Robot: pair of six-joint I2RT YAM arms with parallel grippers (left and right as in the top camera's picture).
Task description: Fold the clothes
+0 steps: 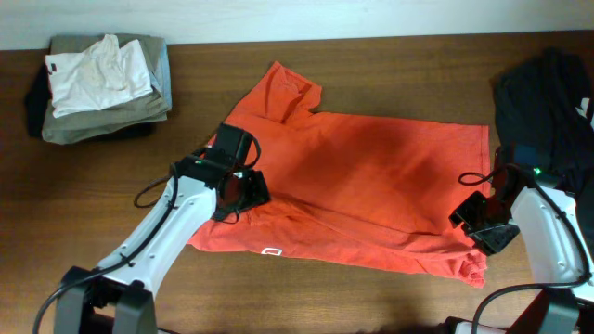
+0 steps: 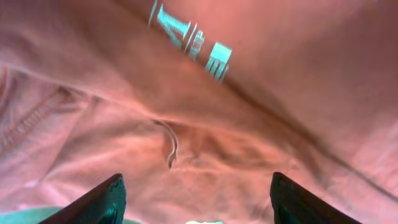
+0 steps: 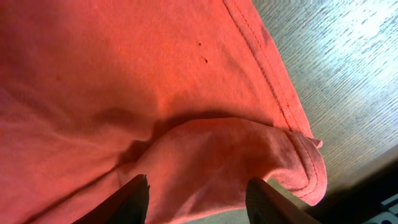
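Note:
The red-orange T-shirt (image 1: 362, 181) lies spread across the middle of the wooden table, back up, with one sleeve pointing to the far side and a small white mark near its front edge. My left gripper (image 1: 243, 188) is open over the shirt's left side; its wrist view shows wrinkled fabric (image 2: 205, 143) and faint lettering (image 2: 189, 40) between the spread fingers (image 2: 196, 202). My right gripper (image 1: 487, 227) is open at the shirt's right front corner, its fingers (image 3: 196, 199) straddling a folded-over hem bump (image 3: 236, 155).
A pile of khaki-grey folded garments with a white top on it (image 1: 100, 83) sits at the far left. A dark garment heap (image 1: 548, 102) lies at the far right. The table's front edge (image 3: 367, 168) is some way from the right gripper.

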